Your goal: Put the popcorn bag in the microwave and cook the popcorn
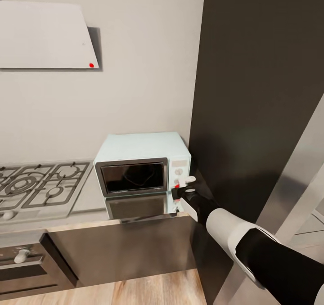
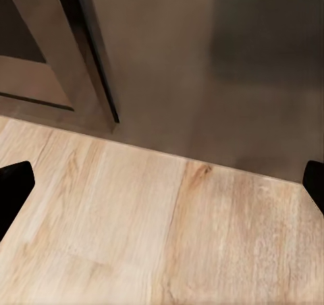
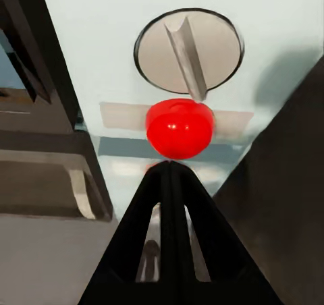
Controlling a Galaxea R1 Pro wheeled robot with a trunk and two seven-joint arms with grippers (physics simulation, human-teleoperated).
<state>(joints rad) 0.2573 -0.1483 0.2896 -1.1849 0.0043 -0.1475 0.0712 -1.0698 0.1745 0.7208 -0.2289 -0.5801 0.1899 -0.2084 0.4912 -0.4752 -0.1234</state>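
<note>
The pale mint-blue microwave stands on the grey countertop against the wall, its dark glass door closed. My right gripper is at its control panel, just below a white knob. In the right wrist view the two black fingers are pressed together, shut on nothing, with their tips against the round red light under the white knob. My left gripper hangs open over the wood floor. The popcorn bag and popcorn are out of view; the dark glass reveals nothing clear inside.
A gas hob lies left of the microwave, with the white slanted hood above it. A tall dark cabinet stands tight against the microwave's right side. Glossy cabinet fronts and a built-in oven sit below the worktop.
</note>
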